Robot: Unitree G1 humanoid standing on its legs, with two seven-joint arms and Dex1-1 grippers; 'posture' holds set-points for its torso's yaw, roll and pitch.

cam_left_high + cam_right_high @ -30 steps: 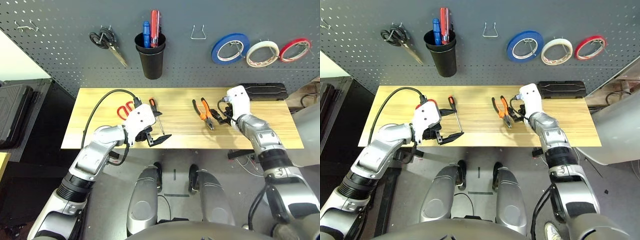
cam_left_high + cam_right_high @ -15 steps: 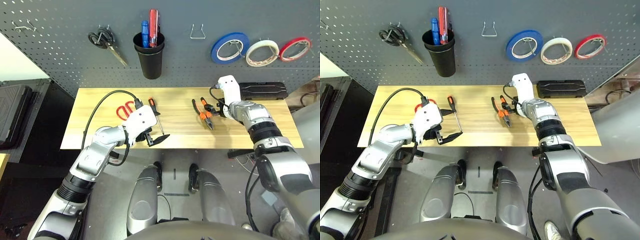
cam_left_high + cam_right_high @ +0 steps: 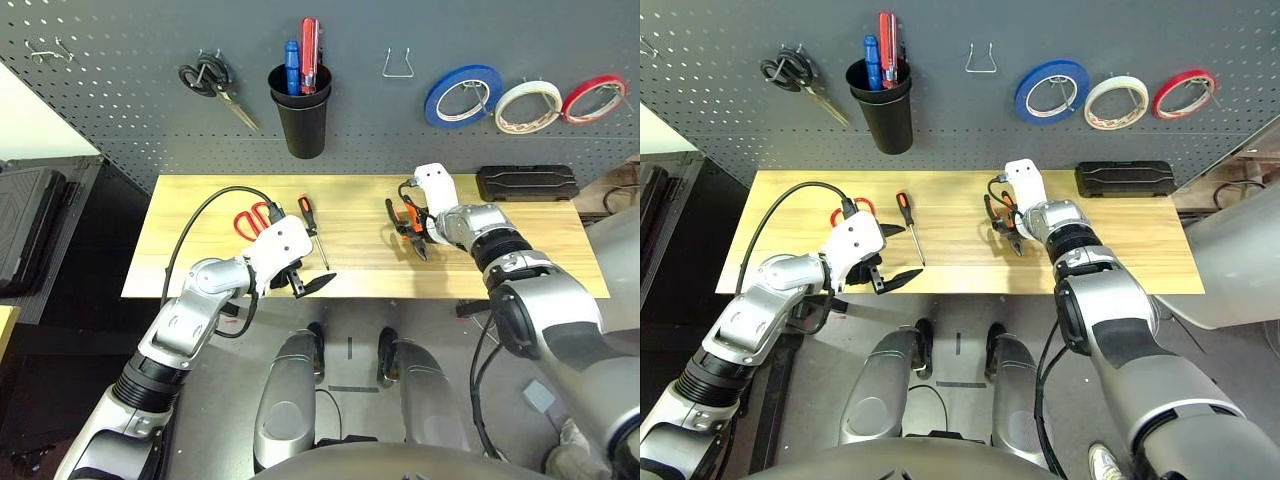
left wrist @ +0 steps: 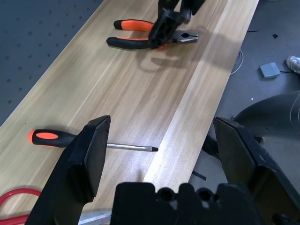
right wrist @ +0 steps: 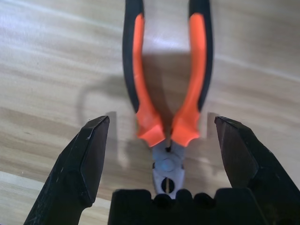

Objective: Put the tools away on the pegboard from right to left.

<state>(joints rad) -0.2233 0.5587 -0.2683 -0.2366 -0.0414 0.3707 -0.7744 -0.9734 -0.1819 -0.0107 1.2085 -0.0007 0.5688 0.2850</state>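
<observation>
Wood surface (image 3: pixel 520 240) is carrying pliers (image 5: pixel 165 98); right pincer (image 5: pixel 164 136) is hanging open astride them, left pincer (image 4: pixel 166 154) open nr screwdriver (image 4: pixel 84 140).

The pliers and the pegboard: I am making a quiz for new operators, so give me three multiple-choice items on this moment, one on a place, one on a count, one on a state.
1. Where are the orange-and-black-handled pliers?
A. flat on the table
B. on a pegboard hook
C. in the black cup

2. How many tape rolls hang on the pegboard?
A. one
B. two
C. three

3. How is the right gripper?
A. shut on the pliers
B. open, a finger on each side of the pliers
C. shut on the screwdriver

Answers:
1 A, they lie on the wooden table.
2 C, blue, cream-white and red rolls hang in a row.
3 B, the right wrist view shows gaps between both fingers and the pliers.
</observation>
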